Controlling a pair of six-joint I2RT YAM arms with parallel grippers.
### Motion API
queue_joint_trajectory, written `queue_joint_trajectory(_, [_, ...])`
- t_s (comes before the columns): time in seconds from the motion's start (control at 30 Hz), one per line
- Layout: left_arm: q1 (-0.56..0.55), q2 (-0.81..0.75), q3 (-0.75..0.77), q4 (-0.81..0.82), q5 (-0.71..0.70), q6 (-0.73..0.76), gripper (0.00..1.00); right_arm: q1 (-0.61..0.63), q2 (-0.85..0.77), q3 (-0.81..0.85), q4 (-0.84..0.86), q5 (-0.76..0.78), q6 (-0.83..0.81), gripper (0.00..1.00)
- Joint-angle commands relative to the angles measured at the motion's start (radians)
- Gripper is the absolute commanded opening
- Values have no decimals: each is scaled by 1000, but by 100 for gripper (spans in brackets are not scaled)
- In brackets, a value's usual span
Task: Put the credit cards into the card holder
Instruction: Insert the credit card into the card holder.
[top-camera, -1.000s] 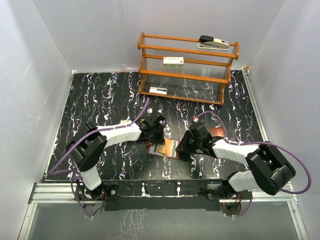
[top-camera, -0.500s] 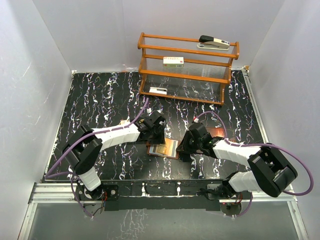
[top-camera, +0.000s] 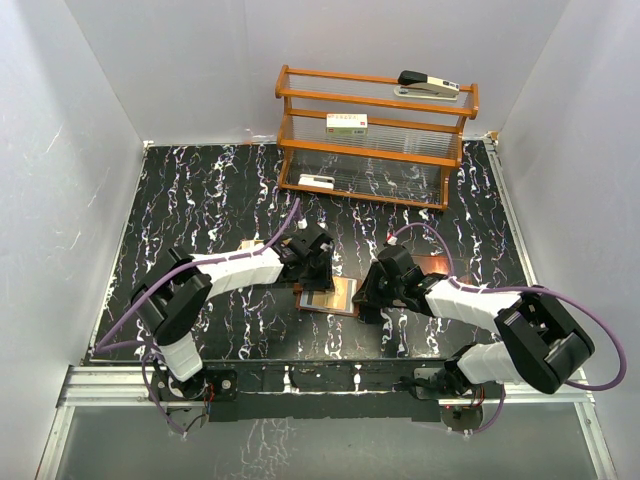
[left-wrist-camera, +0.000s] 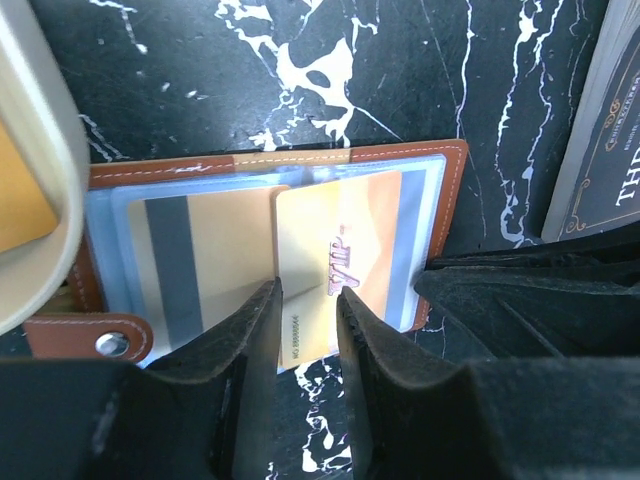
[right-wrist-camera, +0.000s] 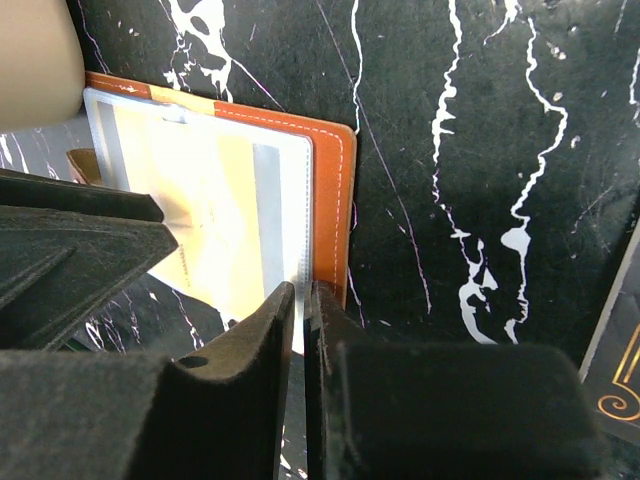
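The brown card holder (top-camera: 340, 298) lies open on the black marbled table between both arms. In the left wrist view its leather rim (left-wrist-camera: 300, 158) frames clear pockets. One gold card with a dark stripe (left-wrist-camera: 220, 250) sits in the left pocket. A gold VIP card (left-wrist-camera: 340, 230) is partly in the right pocket, its left end sticking out. My left gripper (left-wrist-camera: 308, 290) hovers narrowly open over that end, a finger on each side. My right gripper (right-wrist-camera: 303, 290) is shut on the holder's right edge (right-wrist-camera: 330, 200), by the clear sleeve. The cards show through the sleeve (right-wrist-camera: 200, 200).
A tan rounded tray (left-wrist-camera: 30, 150) sits just left of the holder. A dark booklet with pale lettering (left-wrist-camera: 600, 120) lies to its right, also in the right wrist view (right-wrist-camera: 615, 380). A wooden rack (top-camera: 375, 135) with a stapler (top-camera: 428, 85) and white box (top-camera: 346, 123) stands at the back.
My left gripper has shifted slightly right and nearer, over the holder. The right gripper has stayed clamped at the holder's edge.
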Motion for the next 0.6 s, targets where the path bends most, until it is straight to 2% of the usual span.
queue_joint_trajectory(0.0, [-5, 12, -4, 51, 70, -7, 27, 3, 14, 2, 36, 6, -13, 8])
queue_joint_trajectory(0.23, [-8, 24, -7, 143, 142, -4, 26, 6, 14, 0, 36, 9, -32, 8])
queue_joint_trajectory(0.37, [-12, 23, -19, 191, 181, -14, 25, 6, 11, 28, -26, 48, -58, 9])
queue_joint_trajectory(0.47, [-13, -12, -22, 143, 135, -7, 27, 6, -21, 46, -70, 74, -79, 11])
queue_joint_trajectory(0.57, [-12, -64, -8, 33, 29, 1, 37, 5, -63, 64, -95, 77, -83, 17])
